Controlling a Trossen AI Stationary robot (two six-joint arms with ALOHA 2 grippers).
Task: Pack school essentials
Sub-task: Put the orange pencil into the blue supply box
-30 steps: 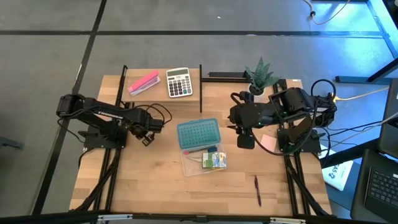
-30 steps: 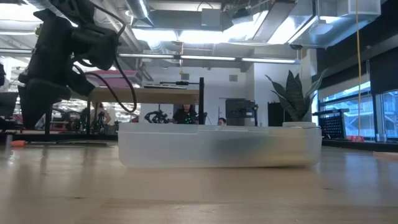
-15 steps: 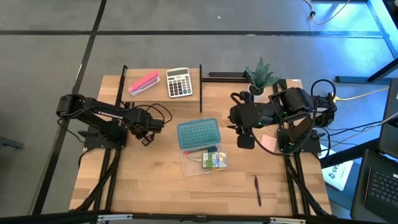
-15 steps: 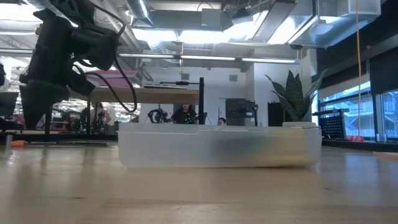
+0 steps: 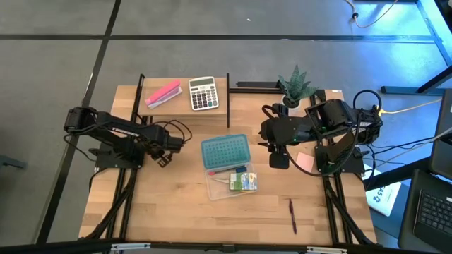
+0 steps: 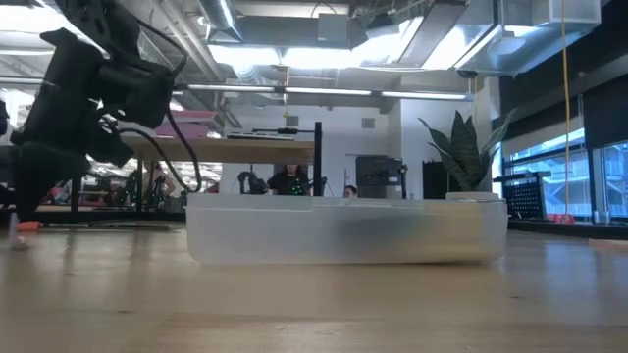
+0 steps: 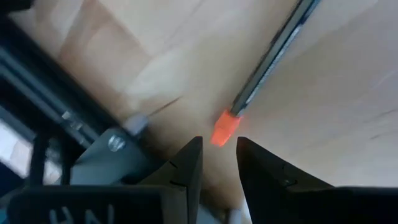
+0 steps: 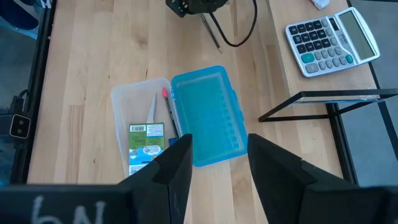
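Observation:
A thin dark pencil (image 7: 273,59) with an orange-red tip (image 7: 225,127) lies on the wooden table (image 5: 162,212), also seen in the right wrist view as the pencil (image 8: 211,30). My left gripper (image 7: 217,155) points down just short of that tip, open, with nothing between its fingers. The clear case (image 5: 232,185) holds the yellow-green crayon box (image 5: 246,183) and thin sticks (image 8: 165,109); its blue lid (image 5: 226,151) lies open. A dark-red pen (image 5: 292,215) rests on the table near the front right. My right gripper (image 8: 217,168) hangs open high above the case.
A grey calculator (image 5: 203,93) and a pink block (image 5: 162,93) sit on a raised shelf at the back left. A potted plant (image 5: 296,85) stands at the back right. A pink pad (image 5: 305,162) lies under the right arm. Bare wood spreads along the front.
My left gripper has sunk a little toward the table and drifted slightly toward the left edge. The case, its contents and my right gripper have stayed where they were.

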